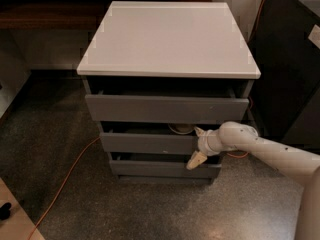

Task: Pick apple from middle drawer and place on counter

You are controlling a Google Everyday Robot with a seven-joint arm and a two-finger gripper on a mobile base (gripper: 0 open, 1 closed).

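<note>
The grey cabinet has a white counter [167, 36] on top. The middle drawer [150, 143] is pulled out a little. Only the rim of a white bowl [181, 129] shows in its gap. The apple is hidden. My gripper [197, 146] is at the right end of the middle drawer's front. It is open, with one fingertip [199, 132] at the front's top edge and the other [194, 161] below it. It holds nothing. My white arm comes in from the lower right.
The top drawer [166, 109] and bottom drawer [162, 169] are also slightly out. An orange cable [65, 181] runs across the speckled floor on the left. A dark cabinet [290, 59] stands close on the right. A wooden corner [12, 219] sits at bottom left.
</note>
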